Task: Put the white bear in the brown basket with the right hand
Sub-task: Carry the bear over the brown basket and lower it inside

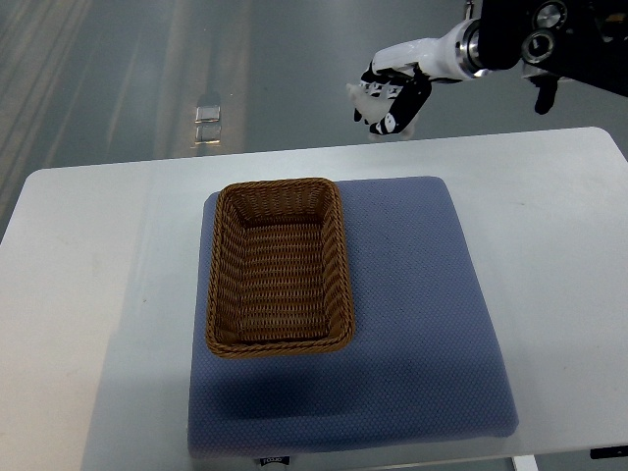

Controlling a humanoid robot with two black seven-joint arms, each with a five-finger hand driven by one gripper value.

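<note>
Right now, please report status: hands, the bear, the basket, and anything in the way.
Right hand raised beyond table's far edge, fingers curled; holding the white bear. Left hand out of view. White bear visible. Brown basket empty on blue mat. Nothing blocks it.

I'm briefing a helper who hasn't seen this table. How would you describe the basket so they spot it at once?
On the white table lies a blue-grey mat. The brown basket sits on the mat's left part: rectangular, woven wicker, empty, the only container there.

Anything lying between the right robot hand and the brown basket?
No. In the top view, only bare white table and a strip of blue mat lie between the right robot hand and the brown basket.
</note>
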